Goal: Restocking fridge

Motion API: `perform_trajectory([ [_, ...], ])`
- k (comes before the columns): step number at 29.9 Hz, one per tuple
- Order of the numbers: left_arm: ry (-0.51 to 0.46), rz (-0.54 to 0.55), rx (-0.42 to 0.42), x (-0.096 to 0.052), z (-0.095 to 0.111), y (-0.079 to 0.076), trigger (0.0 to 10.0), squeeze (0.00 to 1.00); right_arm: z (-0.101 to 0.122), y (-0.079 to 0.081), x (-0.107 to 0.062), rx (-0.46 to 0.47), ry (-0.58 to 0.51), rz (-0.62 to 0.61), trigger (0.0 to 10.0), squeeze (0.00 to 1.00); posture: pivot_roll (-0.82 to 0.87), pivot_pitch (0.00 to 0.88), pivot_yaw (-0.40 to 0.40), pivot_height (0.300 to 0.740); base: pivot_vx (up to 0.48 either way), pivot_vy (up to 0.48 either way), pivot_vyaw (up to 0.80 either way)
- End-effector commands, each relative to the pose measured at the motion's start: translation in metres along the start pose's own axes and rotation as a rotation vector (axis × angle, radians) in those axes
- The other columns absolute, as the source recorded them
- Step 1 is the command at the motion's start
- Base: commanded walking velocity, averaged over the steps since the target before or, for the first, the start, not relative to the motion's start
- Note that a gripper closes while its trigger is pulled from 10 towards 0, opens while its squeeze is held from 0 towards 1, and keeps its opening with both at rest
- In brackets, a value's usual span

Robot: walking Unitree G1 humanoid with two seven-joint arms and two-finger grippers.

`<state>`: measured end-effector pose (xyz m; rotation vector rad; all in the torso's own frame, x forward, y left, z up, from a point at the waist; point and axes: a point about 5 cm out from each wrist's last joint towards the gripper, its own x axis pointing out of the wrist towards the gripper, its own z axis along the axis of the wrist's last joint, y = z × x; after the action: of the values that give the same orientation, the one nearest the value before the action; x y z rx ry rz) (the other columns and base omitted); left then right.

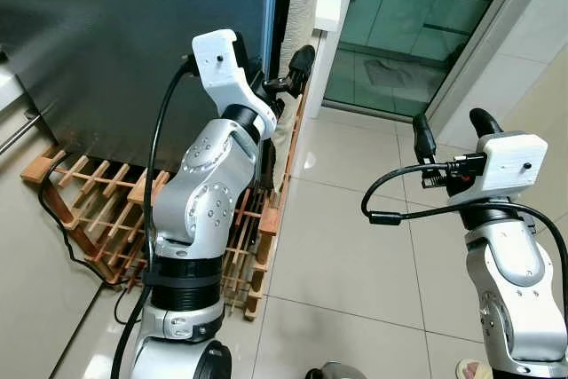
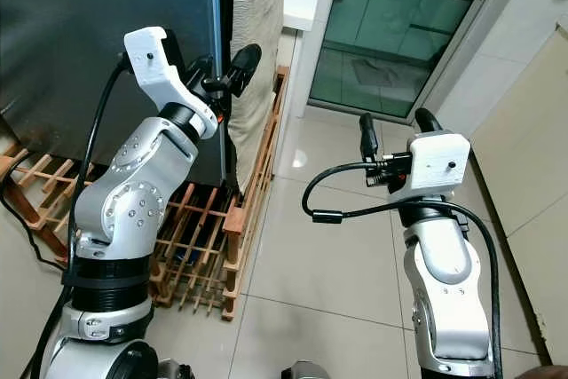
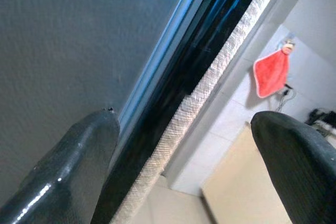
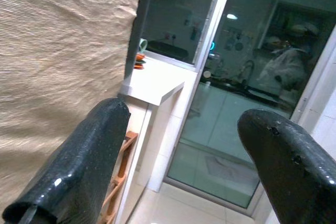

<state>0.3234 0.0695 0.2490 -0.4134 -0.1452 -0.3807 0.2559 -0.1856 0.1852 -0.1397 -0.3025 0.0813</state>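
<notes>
From the head cameras, you see the fridge [image 1: 133, 42] standing upright at the robot's left on a wooden slat rack [image 1: 98, 210], its dark door shut and its long free edge running vertically, and the left gripper [image 1: 286, 77] raised right at that edge with nothing held, while the right gripper [image 1: 448, 135] hangs empty over the tiled floor [image 1: 355, 246]. Along the left wrist, the two fingers [image 3: 73, 177] stand wide and straddle the door edge [image 3: 173, 51], so you should probably hook one finger behind the edge before pulling. Through the right wrist, the fingers [image 4: 84, 166] also stand wide, aimed past a beige woven cover [image 4: 58, 66] toward a glass door [image 4: 236, 103].
</notes>
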Motion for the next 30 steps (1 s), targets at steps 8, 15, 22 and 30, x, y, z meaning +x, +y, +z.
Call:
perform_trajectory([
  [8,-0.023,-0.048,0.194,0.021,-0.001,-0.018,10.0,0.00,0.000,0.002,0.004,0.020,0.009,0.020,10.0,0.00,-0.15,0.000,-0.077,0.711,0.000,0.000,0.00],
  [15,0.016,-0.006,0.149,0.034,-0.018,-0.016,10.0,0.00,0.009,0.001,0.013,0.062,-0.022,0.025,10.0,0.00,-0.18,0.000,-0.067,0.711,0.000,0.000,0.00],
  [22,0.031,-0.025,0.107,0.044,-0.031,-0.030,10.0,0.00,0.012,0.001,0.012,0.065,-0.021,0.038,10.0,0.00,-0.20,0.000,-0.071,0.711,0.000,0.000,0.00],
  [30,0.062,-0.066,0.058,0.047,-0.042,-0.048,10.0,0.00,0.012,0.000,0.009,0.060,-0.006,0.036,10.0,0.00,-0.21,0.000,-0.067,0.711,0.000,0.000,0.00],
])
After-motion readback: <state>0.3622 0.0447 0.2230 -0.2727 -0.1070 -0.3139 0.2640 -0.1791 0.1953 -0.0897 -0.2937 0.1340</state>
